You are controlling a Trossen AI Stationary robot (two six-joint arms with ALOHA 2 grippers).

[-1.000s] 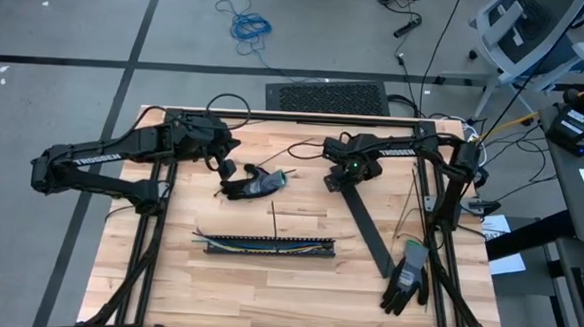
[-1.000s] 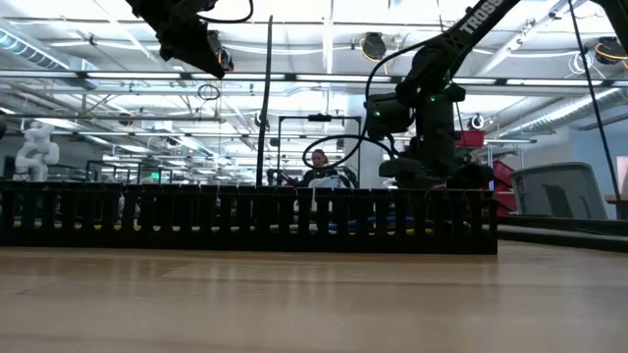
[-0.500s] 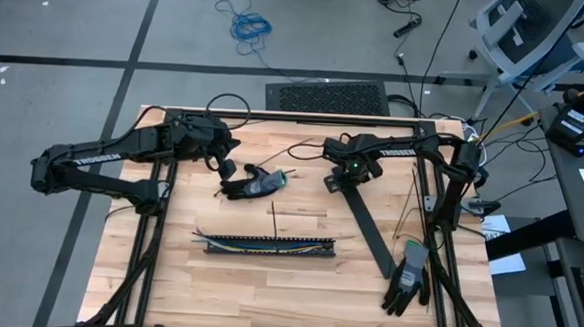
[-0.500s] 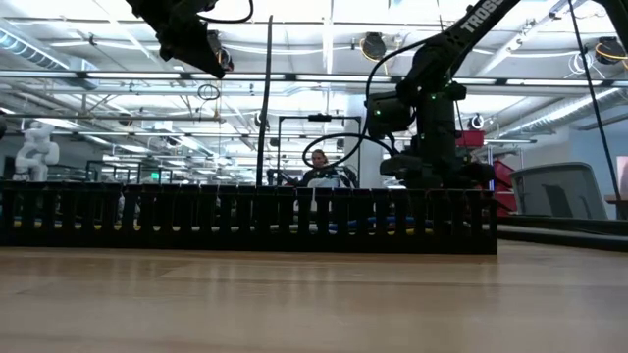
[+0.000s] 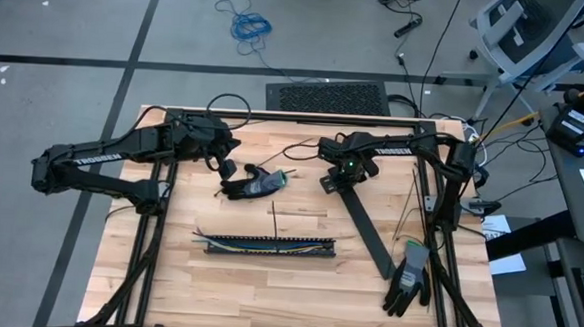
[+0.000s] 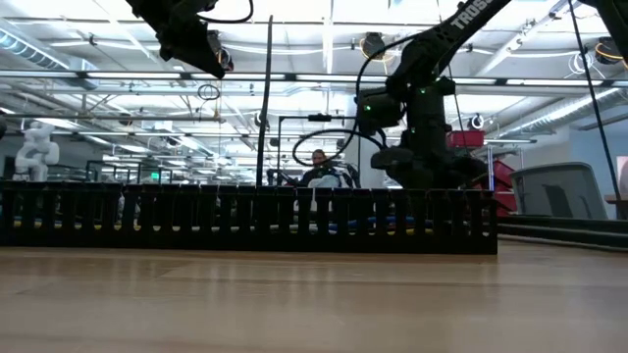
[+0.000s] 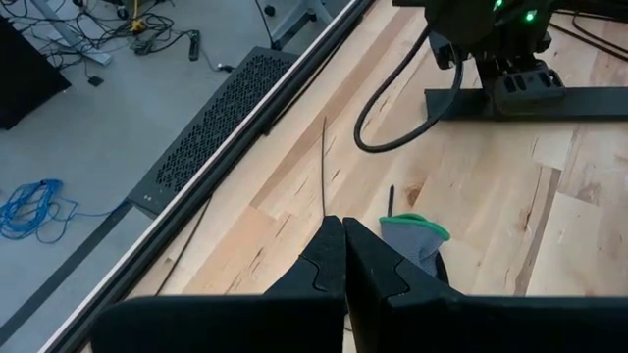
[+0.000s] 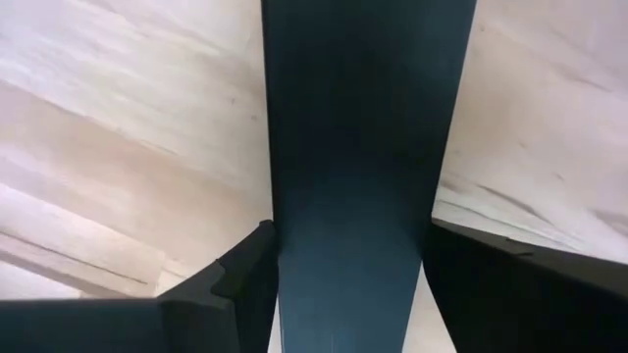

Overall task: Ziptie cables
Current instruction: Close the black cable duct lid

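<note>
The cables (image 5: pixel 263 244), thin blue and yellow wires, lie in the black slotted duct (image 6: pixel 245 218) near the table's middle. A thin black strand (image 6: pixel 265 108) stands upright behind the duct. A long flat black strip (image 5: pixel 366 233) lies slanting on the table to the duct's right. My right gripper (image 5: pixel 337 176) is low over the strip's far end and shut on it. My left gripper (image 7: pixel 341 235) hangs shut and empty above the table's far left part, near a black and green glove (image 5: pixel 253 185). My right gripper holds the flat black strip at its far end (image 8: pixel 353 196), pinched across its width. One finger (image 8: pixel 240 279) is on each long edge, and the fingers come from above, pointing down. The rest of the strip lies on the table.
A second glove (image 5: pixel 406 275) lies at the table's right near corner, by the strip's near end. Black frame rails (image 5: pixel 294 117) run along the far edge and both sides. Loose black wires (image 5: pixel 308 149) lie near the right gripper. Bare wood shows in front of the duct.
My right gripper has shifted a little toward the table's left while staying low over the strip's far end. The left arm, the duct and the cables have kept still.
</note>
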